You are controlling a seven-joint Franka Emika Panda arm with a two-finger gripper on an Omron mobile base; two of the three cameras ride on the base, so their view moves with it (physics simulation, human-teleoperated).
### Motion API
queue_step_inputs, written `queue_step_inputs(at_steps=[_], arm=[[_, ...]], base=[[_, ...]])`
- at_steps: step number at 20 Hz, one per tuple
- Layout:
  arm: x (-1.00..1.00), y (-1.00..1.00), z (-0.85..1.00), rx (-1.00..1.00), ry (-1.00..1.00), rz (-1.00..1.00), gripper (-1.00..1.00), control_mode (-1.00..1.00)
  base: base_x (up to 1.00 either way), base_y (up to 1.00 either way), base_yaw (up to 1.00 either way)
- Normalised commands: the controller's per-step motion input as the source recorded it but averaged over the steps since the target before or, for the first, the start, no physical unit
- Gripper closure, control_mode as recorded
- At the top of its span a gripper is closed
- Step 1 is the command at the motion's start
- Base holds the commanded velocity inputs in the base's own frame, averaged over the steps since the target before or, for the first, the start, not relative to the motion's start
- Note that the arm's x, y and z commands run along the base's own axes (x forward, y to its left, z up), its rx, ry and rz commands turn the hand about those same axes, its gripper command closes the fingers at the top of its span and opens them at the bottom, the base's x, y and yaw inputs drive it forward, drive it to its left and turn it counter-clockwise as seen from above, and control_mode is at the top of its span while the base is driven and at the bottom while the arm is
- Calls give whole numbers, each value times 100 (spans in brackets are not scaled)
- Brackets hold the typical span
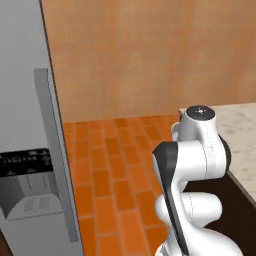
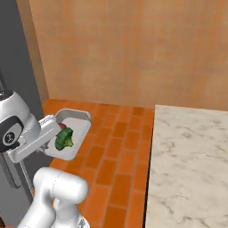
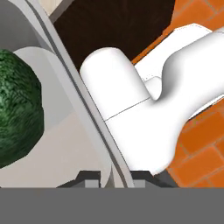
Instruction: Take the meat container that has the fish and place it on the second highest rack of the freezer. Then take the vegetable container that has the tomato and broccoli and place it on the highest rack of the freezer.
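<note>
Broccoli [image 2: 65, 140] and the tomato [image 2: 62, 127] lie inside the vegetable container [image 2: 76, 121], a pale shallow tray that is carried in the air over the orange tile floor [image 2: 116, 151], not resting on any surface. In the right base view the gripper [image 2: 50, 136] meets the tray at its near rim, on the side toward the arm, and the tray reaches away from the fingers toward the wall [image 2: 133, 49]; its long axis runs about along the line of the hand, so the load hangs out in front of the grip. In the hand view the rim [image 3: 83, 109] of the tray goes straight down between the two finger tips at the bottom edge, and the jaws are nearly closed, pinched on this thin wall, with the broccoli just on the inner side of it. The freezer [image 1: 30, 150] stands to the left of the robot, grey, with its long bar handle [image 1: 55, 150], and from these views its door looks open to me; the racks inside are hidden. I judge that the second part of the task is in hand. The marble counter [image 2: 191, 164] is to the right, well apart from the tray. For the coming move the tray must swing left, because the freezer lies on the side opposite to where the tray points now, and the far end may sag or tip.
</note>
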Motion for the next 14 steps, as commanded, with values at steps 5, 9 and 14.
queue_step_inputs(at_steps=[5, 9, 14], arm=[[0, 0, 0, 0, 0, 0, 100, 100], [0, 0, 0, 0, 0, 0, 100, 100], [0, 0, 0, 0, 0, 0, 100, 100]], base=[[99, -69, 27], [100, -37, 31], [100, -11, 33]])
